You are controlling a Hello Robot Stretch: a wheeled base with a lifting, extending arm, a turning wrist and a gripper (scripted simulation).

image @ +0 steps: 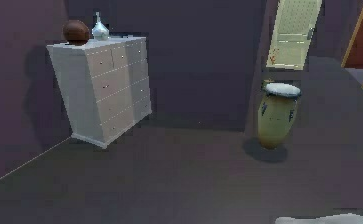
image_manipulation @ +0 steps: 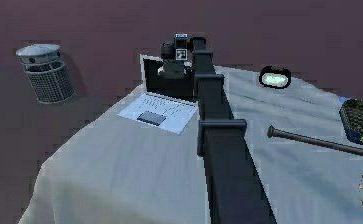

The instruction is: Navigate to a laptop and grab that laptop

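Observation:
An open laptop (image_manipulation: 159,100) with a silver keyboard deck and an upright screen lies on a pale bed cover (image_manipulation: 119,170) in the arm side view. The dark arm bar (image_manipulation: 219,130) rises from the bottom edge and reaches out over the bed. At its far end sits the gripper (image_manipulation: 172,70), in front of the laptop's screen. With the laptop on the bed right behind it, I cannot tell whether the gripper holds anything.
A wire bin (image_manipulation: 44,72) stands on the floor beyond the bed. On the bed lie a small dark device with a pale face (image_manipulation: 276,77) and a dark rod (image_manipulation: 319,140). Ahead are a white dresser (image: 104,85), a floor vase (image: 279,115) and a lit doorway (image: 294,35).

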